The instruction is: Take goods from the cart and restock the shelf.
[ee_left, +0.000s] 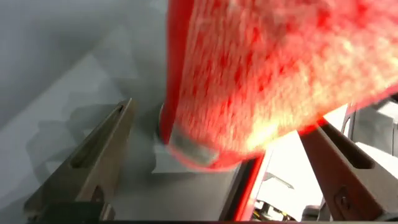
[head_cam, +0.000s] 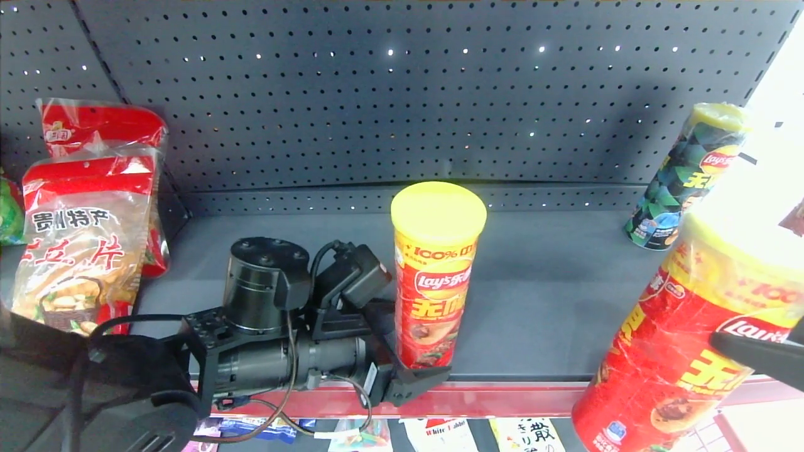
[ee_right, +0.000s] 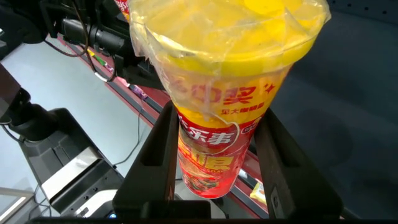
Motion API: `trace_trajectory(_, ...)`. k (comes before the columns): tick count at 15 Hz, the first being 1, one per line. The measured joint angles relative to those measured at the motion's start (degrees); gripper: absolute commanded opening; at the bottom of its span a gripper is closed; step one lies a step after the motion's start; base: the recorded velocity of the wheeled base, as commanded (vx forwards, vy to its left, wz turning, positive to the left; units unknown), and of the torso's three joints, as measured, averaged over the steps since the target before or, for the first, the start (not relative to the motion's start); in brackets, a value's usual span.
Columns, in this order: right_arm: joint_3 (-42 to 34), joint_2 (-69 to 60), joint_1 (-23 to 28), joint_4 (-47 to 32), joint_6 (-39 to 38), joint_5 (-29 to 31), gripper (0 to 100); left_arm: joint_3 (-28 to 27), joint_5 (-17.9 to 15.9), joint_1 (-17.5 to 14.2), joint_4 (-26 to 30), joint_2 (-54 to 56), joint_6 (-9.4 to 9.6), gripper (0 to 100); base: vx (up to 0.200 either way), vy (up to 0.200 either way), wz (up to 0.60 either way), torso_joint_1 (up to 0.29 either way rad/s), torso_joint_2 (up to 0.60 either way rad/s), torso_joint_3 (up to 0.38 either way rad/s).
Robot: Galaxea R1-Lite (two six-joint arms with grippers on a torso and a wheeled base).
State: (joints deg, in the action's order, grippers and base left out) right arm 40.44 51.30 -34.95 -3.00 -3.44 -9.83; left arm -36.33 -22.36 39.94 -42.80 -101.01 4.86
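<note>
the left gripper (head_cam: 411,351) sits at the shelf's front edge, at 6 o'clock in the head view. its fingers are spread to either side of the standing can (head_cam: 433,282). the left wrist view shows a gap between one finger and the can's wall, so it looks let go, though the blur there makes the other side hard to judge. this can is upright on the shelf (head_cam: 553,295), just behind the red lip (head_cam: 502,395). the right gripper (ee_right: 214,149) is clamped on the held can (head_cam: 684,351) around its middle, off the shelf at 4 o'clock.

the step in hand seems to be clearing the left arm, then shelving the held can. the left fingers should back straight out toward the left with no sideways sweep, since a tall narrow can tips easily. the bare shelf between the standing can and the dark can (head_cam: 684,182) at 2 o'clock is the likely spot. bring the held can in upright over the lip and set its base flat before letting go, apart from both neighbours. the snack bags (head_cam: 81,245) at 9 o'clock are out of the way.
</note>
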Motion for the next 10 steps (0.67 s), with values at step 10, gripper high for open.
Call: trace_trajectory(10, 0.5, 1.6, -0.3, 0.1, 0.3, 0.0, 0, 2.1, 10.5, -6.6, 0.7, 15.6, -5.08, 100, 0.000, 0.000, 0.00, 0.000, 0.00, 0.000)
